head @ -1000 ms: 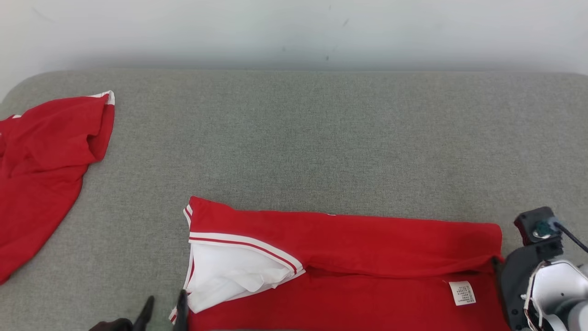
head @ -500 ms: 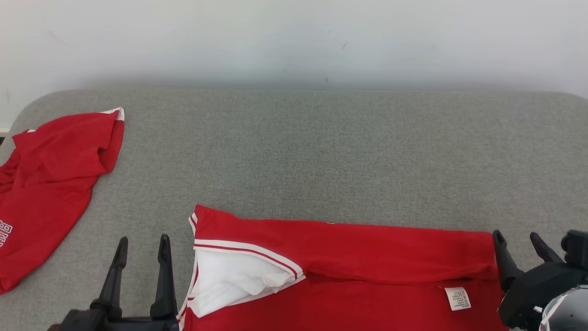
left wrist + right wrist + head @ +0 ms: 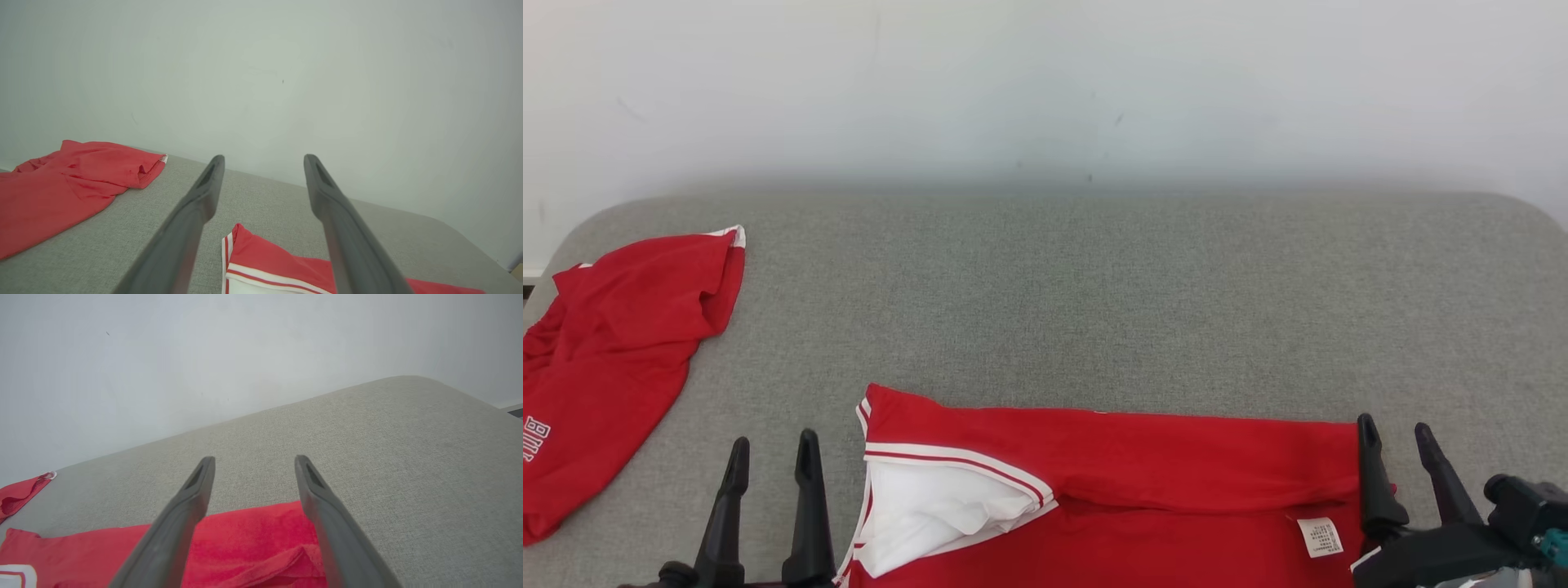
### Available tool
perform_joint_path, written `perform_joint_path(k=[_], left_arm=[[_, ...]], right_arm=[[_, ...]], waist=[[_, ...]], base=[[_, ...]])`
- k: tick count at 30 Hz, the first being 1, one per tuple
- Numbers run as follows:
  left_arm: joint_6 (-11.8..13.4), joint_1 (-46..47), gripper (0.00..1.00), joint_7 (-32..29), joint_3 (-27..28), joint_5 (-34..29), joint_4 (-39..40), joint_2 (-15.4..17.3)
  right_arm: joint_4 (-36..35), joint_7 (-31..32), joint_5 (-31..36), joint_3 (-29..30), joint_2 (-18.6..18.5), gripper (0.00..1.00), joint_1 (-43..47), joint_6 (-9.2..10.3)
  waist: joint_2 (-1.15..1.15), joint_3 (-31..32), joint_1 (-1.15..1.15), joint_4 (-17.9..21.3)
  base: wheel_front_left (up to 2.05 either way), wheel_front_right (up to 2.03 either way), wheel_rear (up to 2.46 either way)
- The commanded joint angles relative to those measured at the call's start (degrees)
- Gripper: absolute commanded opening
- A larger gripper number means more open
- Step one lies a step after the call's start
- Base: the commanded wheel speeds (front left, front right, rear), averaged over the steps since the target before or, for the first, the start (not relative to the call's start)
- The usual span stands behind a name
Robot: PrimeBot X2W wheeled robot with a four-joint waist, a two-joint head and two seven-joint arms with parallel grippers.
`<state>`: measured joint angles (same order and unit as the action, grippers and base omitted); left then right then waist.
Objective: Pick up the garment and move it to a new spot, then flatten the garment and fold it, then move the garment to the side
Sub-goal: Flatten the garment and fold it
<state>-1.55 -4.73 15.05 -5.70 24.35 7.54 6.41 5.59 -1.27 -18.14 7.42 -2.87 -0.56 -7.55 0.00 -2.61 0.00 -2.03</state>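
The left tool (image 3: 772, 443) and right tool (image 3: 1393, 426), both released with fingers spread, flank the garment (image 3: 1143, 461) at its two ends, apparently poised to grip it for the next fold. The garment, red with white striped trim and a white inner panel (image 3: 931, 498), lies folded lengthwise at the near edge of the grey counter (image 3: 1094, 294), care label (image 3: 1319, 536) showing. A second red garment (image 3: 613, 351) lies well apart, far left.

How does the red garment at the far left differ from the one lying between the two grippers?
The left garment lies rumpled and askew; the near garment lies flat in a long straight band. The near garment shows a white panel and a label; the left garment shows white lettering. Both are red with white trim, on the grey cushion.
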Motion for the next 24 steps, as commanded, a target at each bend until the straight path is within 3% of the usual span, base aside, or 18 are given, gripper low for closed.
perform_joint_path(k=[1,10,24], left_arm=[[-1.8,-1.1,1.00,0.2,1.6,-0.6,-0.6,-0.9],[-4.8,-1.9,1.00,0.2,4.1,-3.3,-3.4,-2.8],[-5.8,0.0,1.00,0.2,3.7,-4.3,-5.6,-3.5]], right_arm=[[1.7,-1.6,0.0,-0.5,0.0,1.00,0.5,0.10],[7.1,0.2,5.3,2.2,0.0,1.00,-1.4,0.10],[13.4,14.6,11.7,8.1,0.0,1.00,-7.3,0.10]], waist=[[0.00,0.7,0.00,0.2],[0.00,1.5,0.00,0.6],[0.00,-0.6,0.00,-0.3]], base=[[0.00,0.00,0.00],[0.00,0.00,0.00],[0.00,0.00,0.00]])
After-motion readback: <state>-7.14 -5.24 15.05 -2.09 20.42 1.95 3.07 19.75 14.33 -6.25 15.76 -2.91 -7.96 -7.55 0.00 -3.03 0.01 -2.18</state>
